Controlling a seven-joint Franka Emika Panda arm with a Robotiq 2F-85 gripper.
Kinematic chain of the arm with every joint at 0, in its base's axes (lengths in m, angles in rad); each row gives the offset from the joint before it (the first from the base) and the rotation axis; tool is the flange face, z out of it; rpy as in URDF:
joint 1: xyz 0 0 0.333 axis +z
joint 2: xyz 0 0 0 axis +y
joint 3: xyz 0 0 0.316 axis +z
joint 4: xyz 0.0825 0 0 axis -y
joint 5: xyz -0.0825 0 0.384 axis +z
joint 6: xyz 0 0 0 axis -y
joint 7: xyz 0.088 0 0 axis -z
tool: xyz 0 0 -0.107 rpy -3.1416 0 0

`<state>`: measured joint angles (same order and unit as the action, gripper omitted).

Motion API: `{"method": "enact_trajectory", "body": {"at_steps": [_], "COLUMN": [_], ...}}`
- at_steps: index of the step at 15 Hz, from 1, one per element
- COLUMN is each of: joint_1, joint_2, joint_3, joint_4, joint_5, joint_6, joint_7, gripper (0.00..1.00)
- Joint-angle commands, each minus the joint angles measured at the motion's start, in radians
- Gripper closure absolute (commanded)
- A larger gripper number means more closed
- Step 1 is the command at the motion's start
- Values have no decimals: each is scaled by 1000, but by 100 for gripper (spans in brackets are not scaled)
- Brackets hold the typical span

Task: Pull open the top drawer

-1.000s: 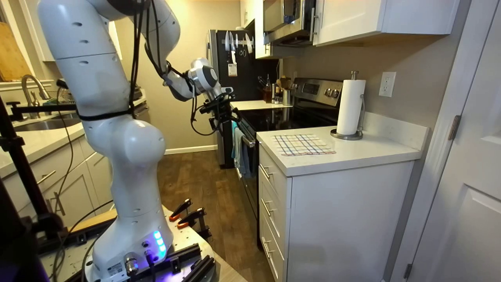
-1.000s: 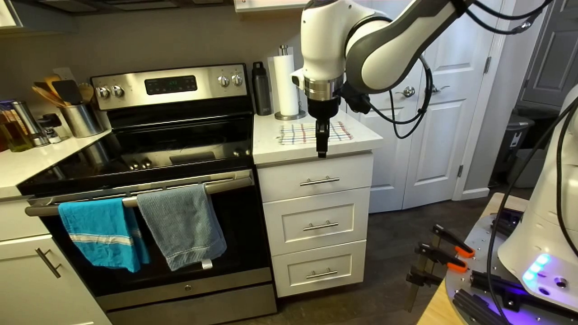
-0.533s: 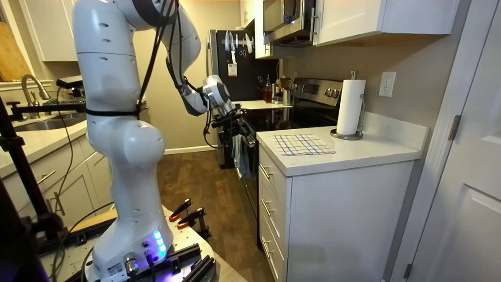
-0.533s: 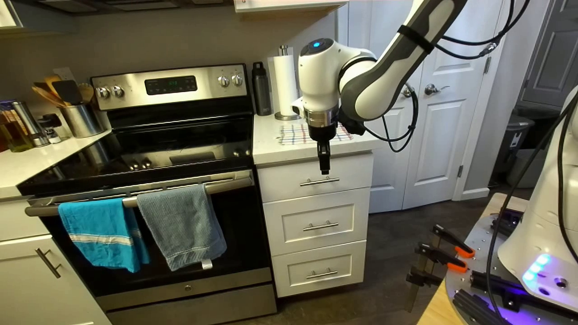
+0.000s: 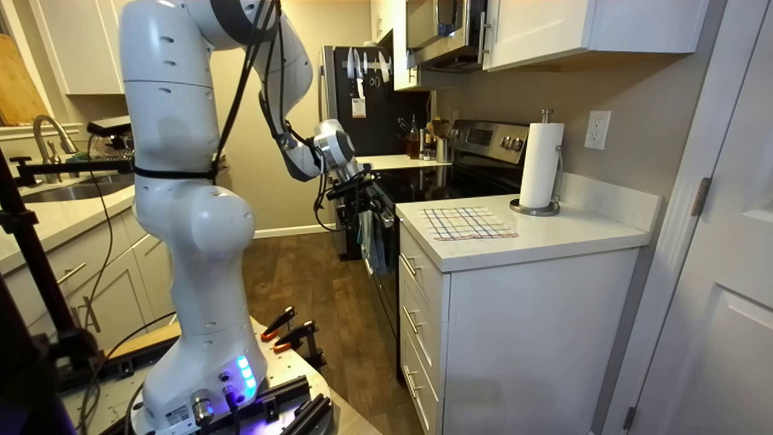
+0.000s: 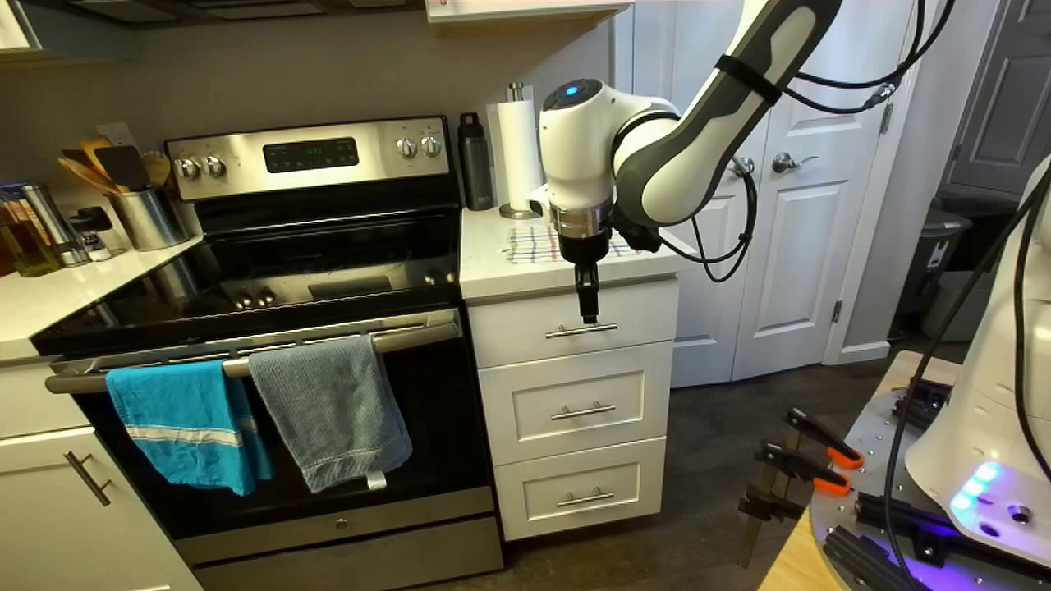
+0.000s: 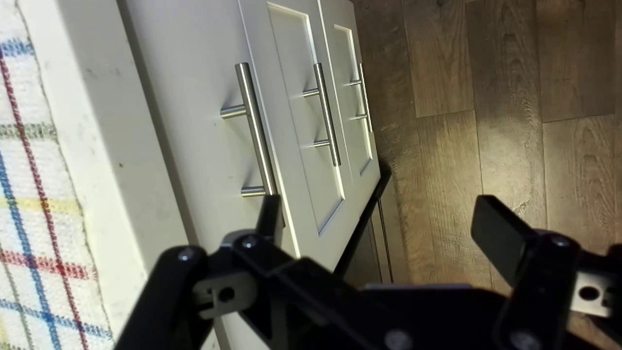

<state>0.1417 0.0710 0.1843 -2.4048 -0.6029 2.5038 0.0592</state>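
My jaws stand spread wide and unclenched near the handle of the top drawer, which sits closed, uppermost in the white cabinet, its inside hidden. A metal crock holds cooking utensils.

Countertop: white, with a checked cloth lying flat on it, lined in blue, red and yellow.
Paper towel roll: white, upright on a metal holder near the cloth.
Flask: dark, upright between the roll and the range.
Range display: green characters, probably digits, too small to read.
Oven handle: a bright blue towel with a pale stripe and a gray-blue towel hang over it, side by side.
Utensil canister: metal, holding a black spatula and wooden spoons.
Refrigerator: knives held flat against its black side.
Floor: brown planks with visible wood grain.
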Motion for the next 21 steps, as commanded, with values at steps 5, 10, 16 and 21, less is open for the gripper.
{"method": "enact_trajectory", "body": {"at_steps": [5,10,16,21], "joint_1": [10,13,34,68], "joint_2": [101,294,418,442], "joint_3": [-53,-132,-182,-202], "joint_4": [48,158,274,298], "joint_5": [-167,-405,-564,-650], "joint_6": [64,219,265,250], "joint_7": [74,135,168,231], "gripper": [0,0,0,0]}}
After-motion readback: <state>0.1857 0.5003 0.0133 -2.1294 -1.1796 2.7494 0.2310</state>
